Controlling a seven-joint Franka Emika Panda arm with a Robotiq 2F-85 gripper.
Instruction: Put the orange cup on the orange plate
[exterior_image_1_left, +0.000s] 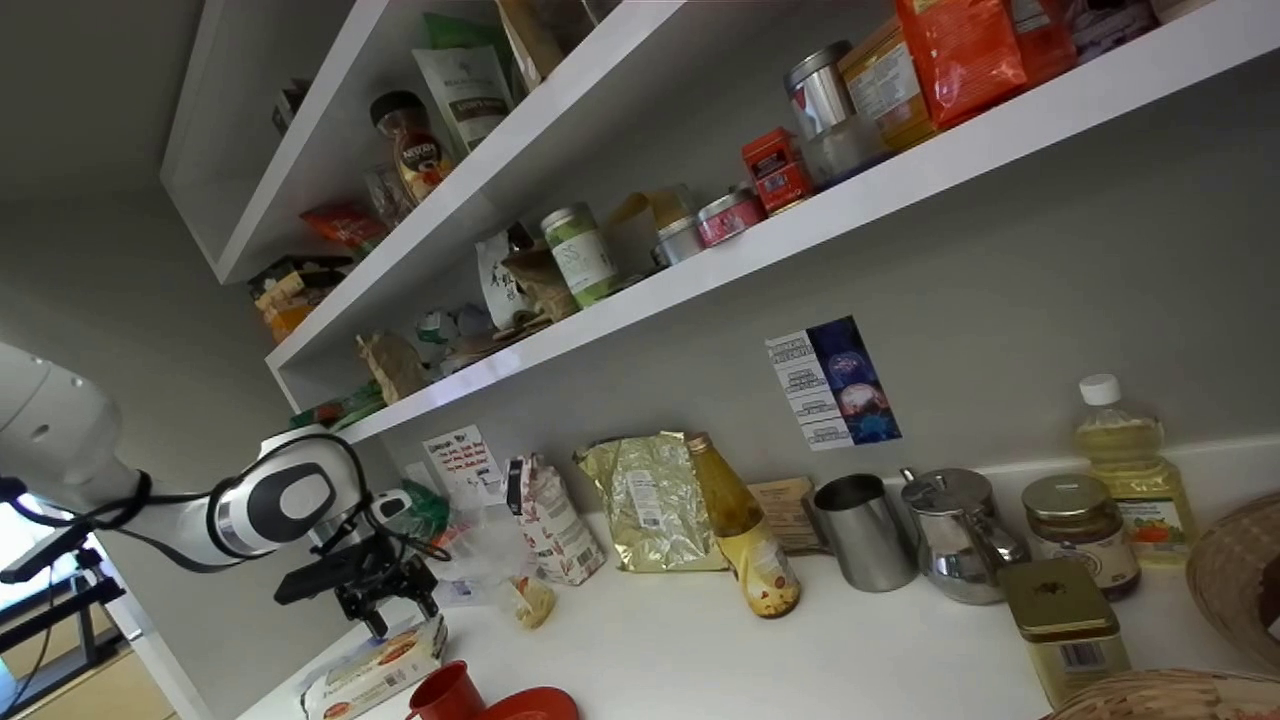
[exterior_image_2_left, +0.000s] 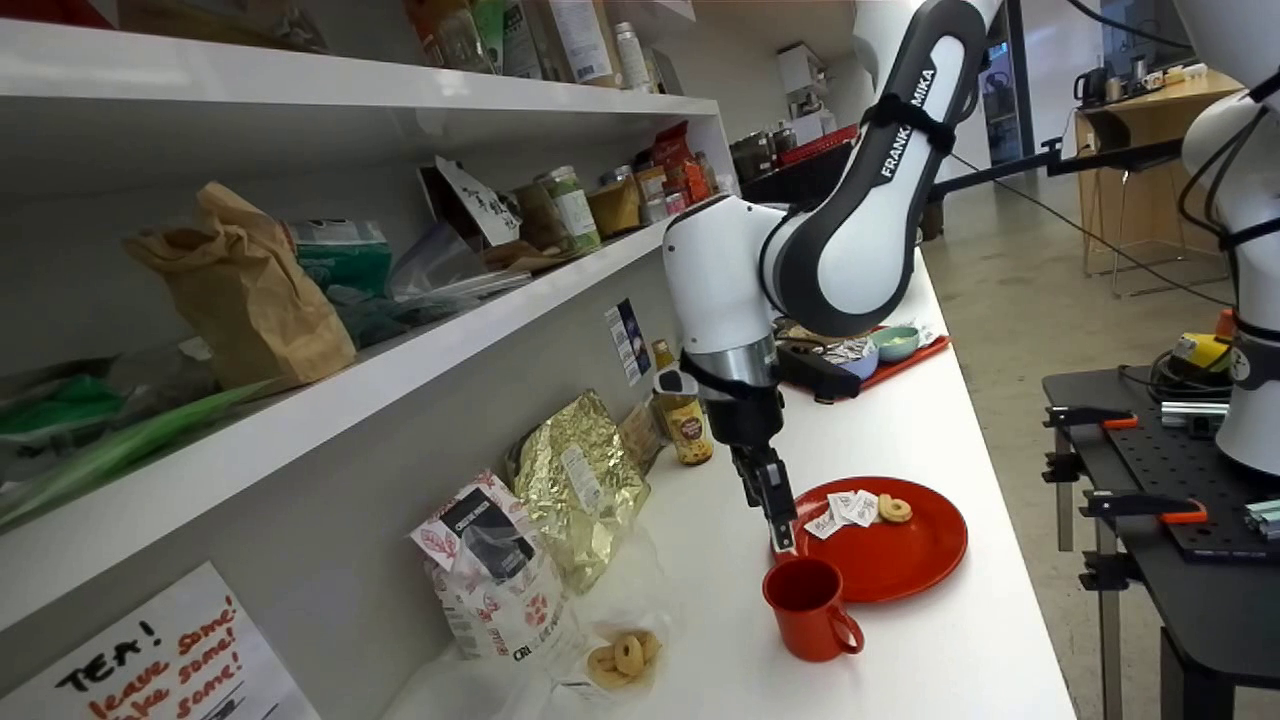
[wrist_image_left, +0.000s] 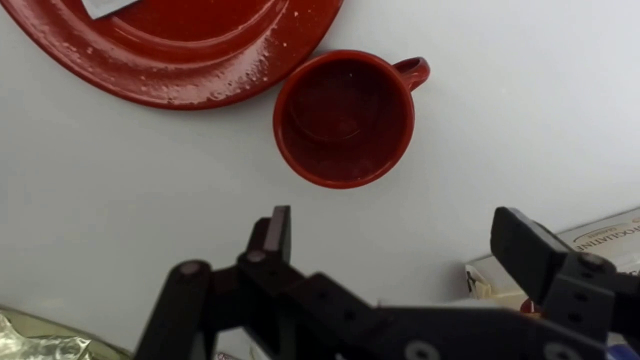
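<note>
The round shiny orange-red cup (wrist_image_left: 345, 120) is set upright on the flat white counter (wrist_image_left: 150, 165), just beside the round shiny orange-red plate (wrist_image_left: 195, 87). The black two-fingered gripper (wrist_image_left: 394, 210) is held spread, pinching nothing, probably so the cup can be fitted in between.

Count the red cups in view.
1: the red cup, seen in all three views, upright on the white counter right beside the red plate. Others may be hidden.

In the wrist view, glare streaks the red plate (wrist_image_left: 215, 82) — the dark gripper (wrist_image_left: 392, 220) looks soft.
</note>
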